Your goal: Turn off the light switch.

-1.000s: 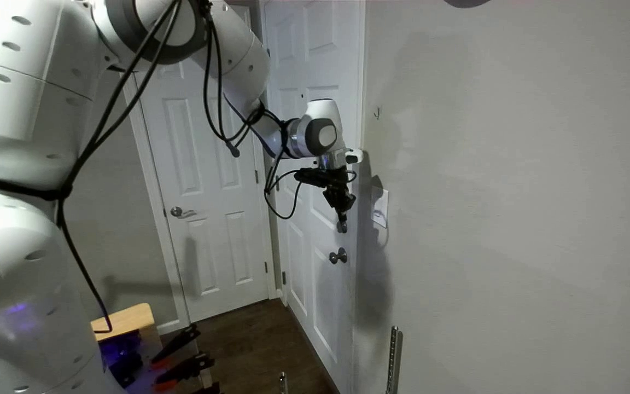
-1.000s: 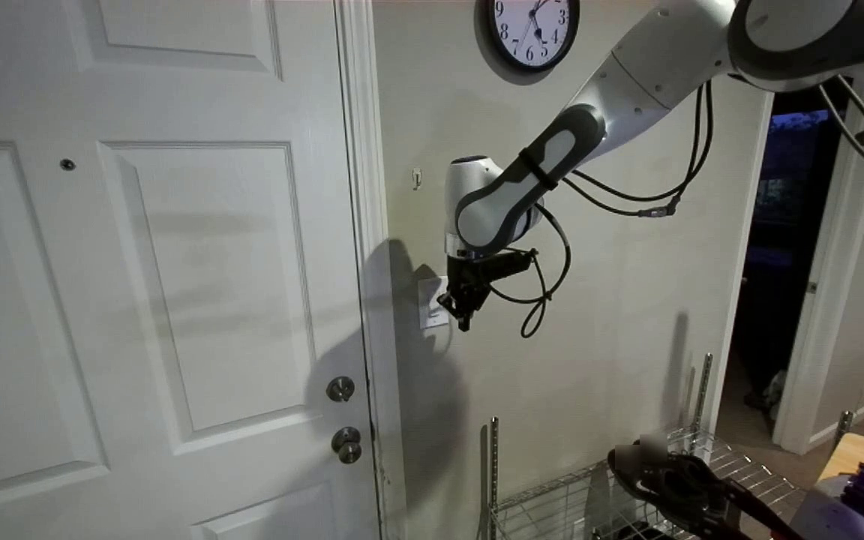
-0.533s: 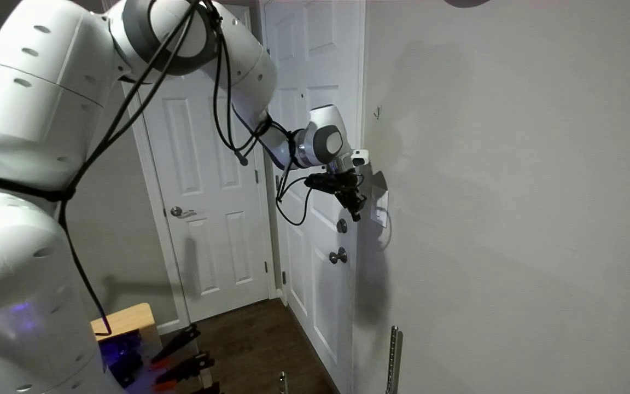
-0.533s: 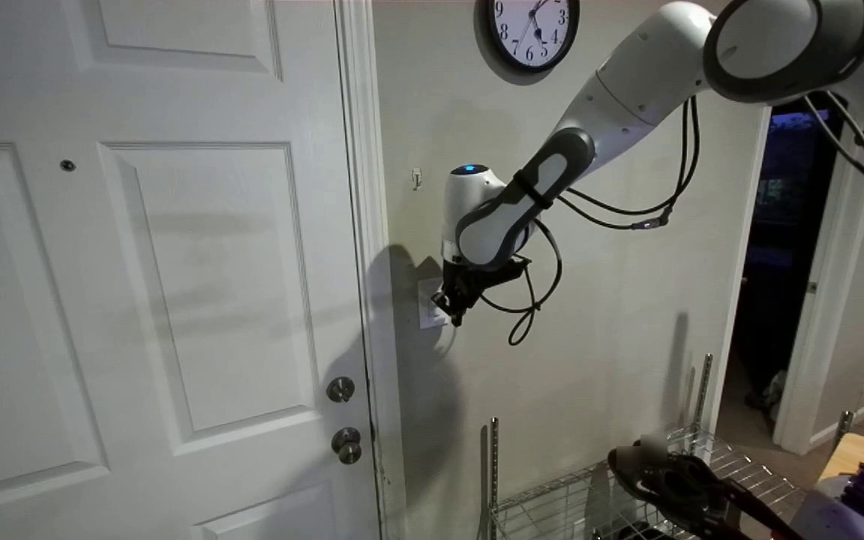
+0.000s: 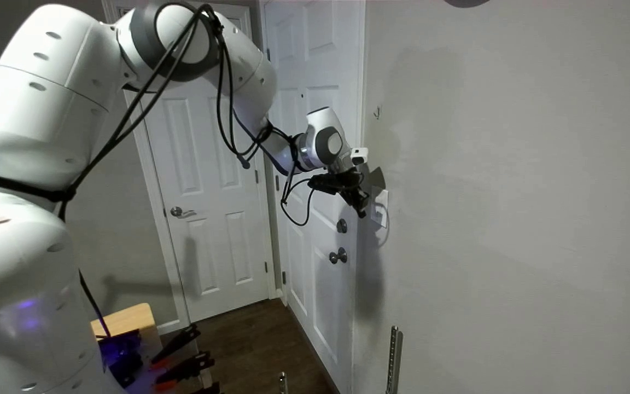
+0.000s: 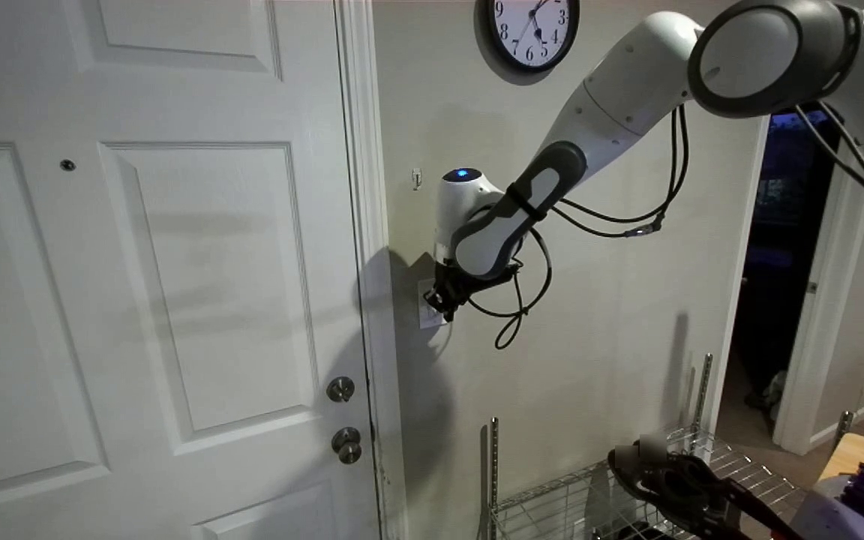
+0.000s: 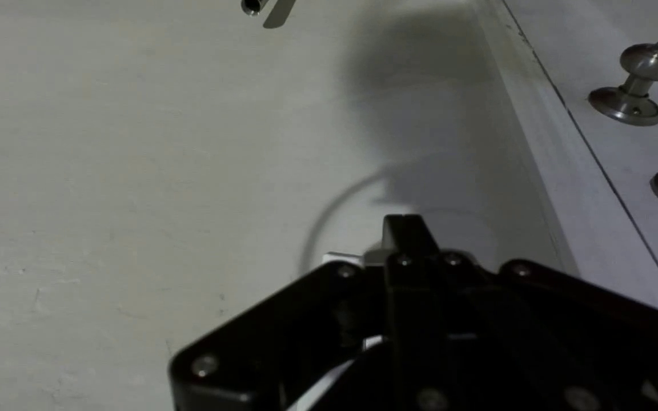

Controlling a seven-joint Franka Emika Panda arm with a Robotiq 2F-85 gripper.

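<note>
A pale wall [image 6: 597, 360] and a white door [image 6: 214, 262] are set side by side, with a door frame [image 6: 363, 187] between them. On that wall, just beside the frame, the light switch [image 5: 380, 207] is mounted; the setting of its toggle cannot be made out. In the wrist view the pincer [image 7: 403, 218] is shown with its fingers brought fully together and nothing held. In an exterior view the switch is partly covered by it; whether the two are touching cannot be told. From here, it is judged, the toggle could be missed if the tips were slid past to one side, or left unflipped if the push were begun from the wrong end. The wall could be scraped, or the pincer stalled against it, if the arm [image 6: 627, 82] were driven too deep, and the looped cable [image 6: 523, 310] might be caught. By count, one light switch and one pincer are found; near the white door's latch edge two metal fittings are seen, a knob [image 6: 346, 445] and a round lock [image 6: 340, 388] above it; one lever handle [image 5: 184, 213] is carried by a second door [image 5: 175, 164]; higher on the wall, one hook [image 6: 416, 179] and one clock [image 6: 533, 36] are hung
</note>
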